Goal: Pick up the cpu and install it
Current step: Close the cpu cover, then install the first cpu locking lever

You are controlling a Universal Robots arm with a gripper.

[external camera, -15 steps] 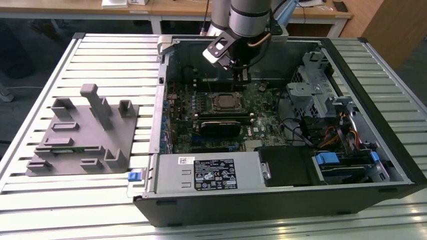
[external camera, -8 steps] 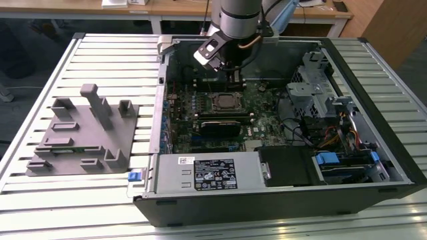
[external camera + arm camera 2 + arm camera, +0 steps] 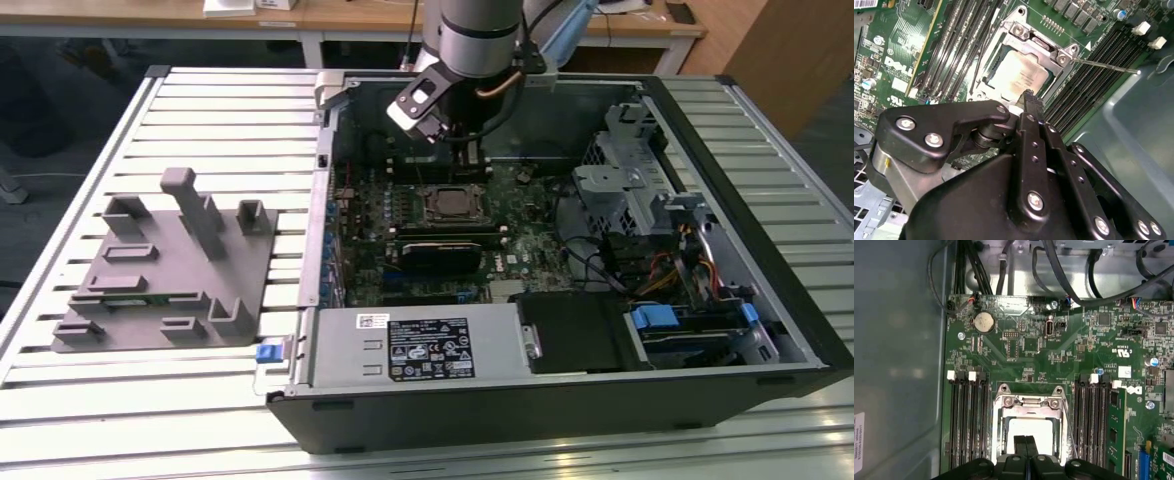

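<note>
My pincer [image 3: 1025, 441] hangs inside the open computer case [image 3: 561, 415], low over the CPU socket [image 3: 1029, 401] on the motherboard [image 3: 1024, 355]. My two black fingertips [image 3: 1019, 442] are pressed together with nothing between them; both wrist views show them side by side with only a thin seam. In the second wrist view the pincer [image 3: 1029, 97] tip stands just above one edge of the cpu [image 3: 1021, 77].

The cpu [image 3: 1030, 426] lies flat in the socket with its pale silvery top up and the socket's metal frame around it. A thin metal lever [image 3: 1104, 65] runs out from one corner of the frame, past the memory slots [image 3: 968, 420]. A round coin cell [image 3: 985, 321] sits on the board well apart from the socket.

In the exterior view the pincer [image 3: 463, 158] hangs just behind the cpu [image 3: 454, 203], which shows as a small bright square in the middle of the board. The case lies on its side on a slatted worktop [image 3: 200, 100]. A grey plastic fixture [image 3: 160, 270] of blocks and posts rests on the slats toward the exterior view's left, well apart from my arm.
</note>
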